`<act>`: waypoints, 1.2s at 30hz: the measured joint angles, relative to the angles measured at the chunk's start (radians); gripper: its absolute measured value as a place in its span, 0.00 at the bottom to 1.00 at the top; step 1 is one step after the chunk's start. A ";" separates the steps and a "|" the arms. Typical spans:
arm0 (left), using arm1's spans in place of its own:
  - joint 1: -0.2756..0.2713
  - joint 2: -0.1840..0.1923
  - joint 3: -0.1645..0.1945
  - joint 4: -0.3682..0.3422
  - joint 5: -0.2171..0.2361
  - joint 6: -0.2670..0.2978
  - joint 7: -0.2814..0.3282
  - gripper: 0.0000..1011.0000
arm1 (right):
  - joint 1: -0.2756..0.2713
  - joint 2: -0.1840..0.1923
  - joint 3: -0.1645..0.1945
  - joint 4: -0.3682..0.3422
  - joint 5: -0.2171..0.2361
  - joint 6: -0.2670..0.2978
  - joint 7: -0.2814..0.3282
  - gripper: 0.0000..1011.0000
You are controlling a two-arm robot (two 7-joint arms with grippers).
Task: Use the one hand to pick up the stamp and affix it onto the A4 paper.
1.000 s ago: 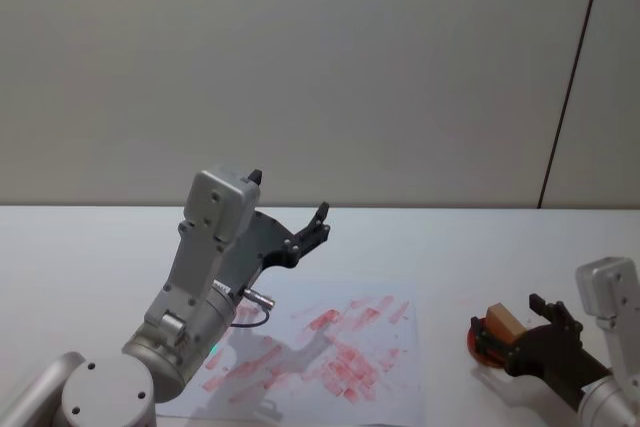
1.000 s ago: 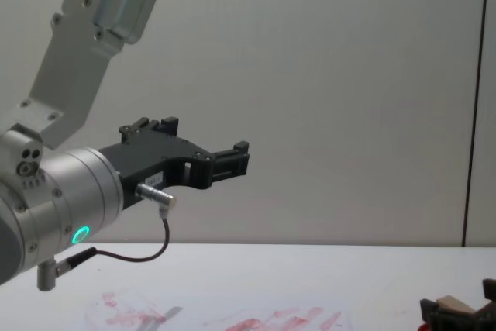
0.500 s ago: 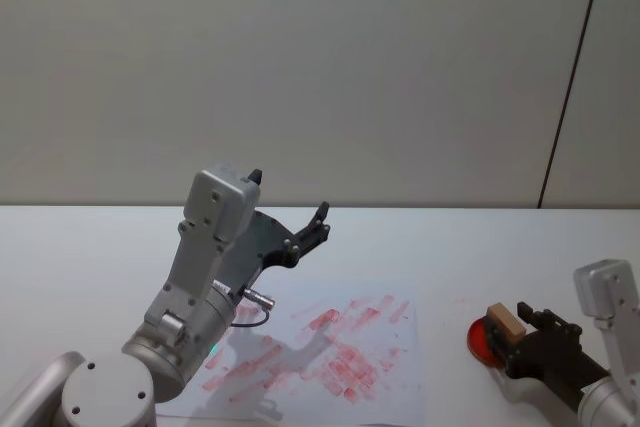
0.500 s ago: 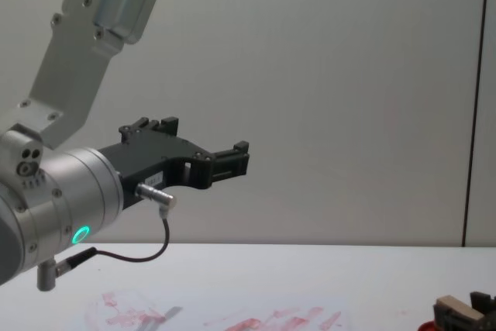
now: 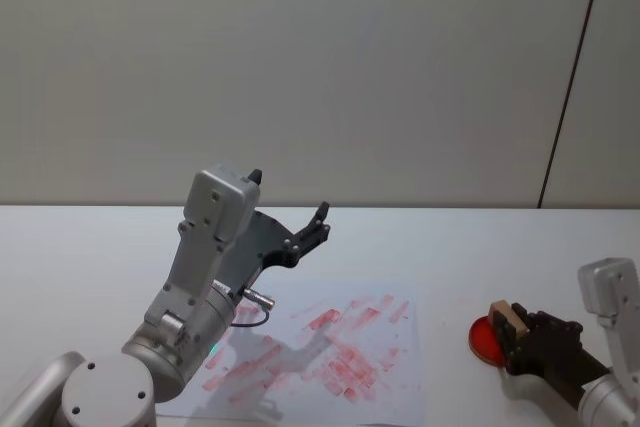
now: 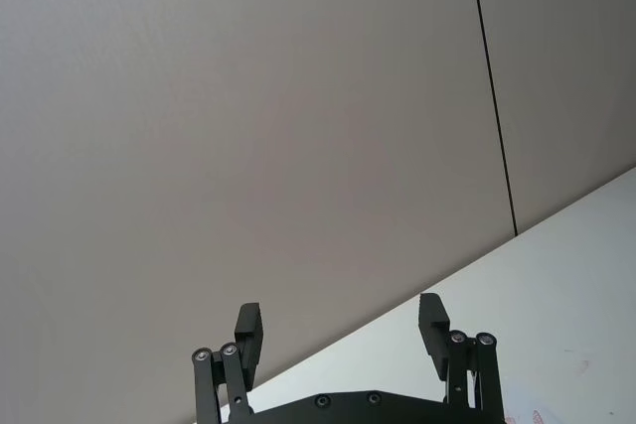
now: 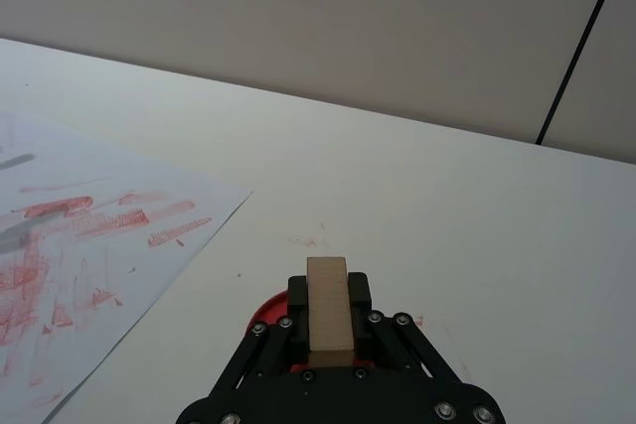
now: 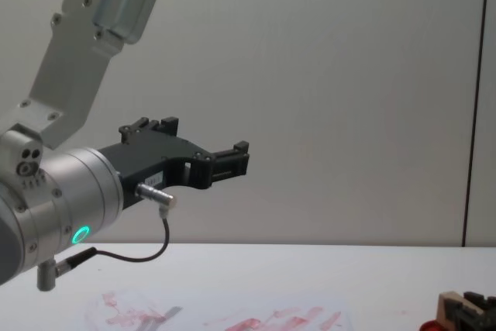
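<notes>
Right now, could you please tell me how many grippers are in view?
2. The left gripper hangs raised above the table, jaws open; the right gripper sits by the red ink pad, jaws shut on the stamp.

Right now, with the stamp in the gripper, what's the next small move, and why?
Probably lift the stamp straight up, clear of the red pad. The right gripper is shut on it over the pad, and the paper lies apart, to the robot's left. The left gripper is parked raised and open.
</notes>
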 joint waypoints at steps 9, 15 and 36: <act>0.000 0.000 0.000 0.000 0.000 0.000 0.000 0.99 | -0.004 -0.001 -0.001 -0.017 0.002 -0.044 0.018 0.22; 0.000 0.000 0.000 0.000 0.000 0.000 0.000 0.99 | -0.006 -0.010 -0.015 -0.058 -0.015 -0.078 0.051 0.22; 0.000 0.000 0.000 0.000 0.000 0.000 0.000 0.99 | 0.077 -0.121 -0.091 -0.032 -0.091 -0.017 0.115 0.22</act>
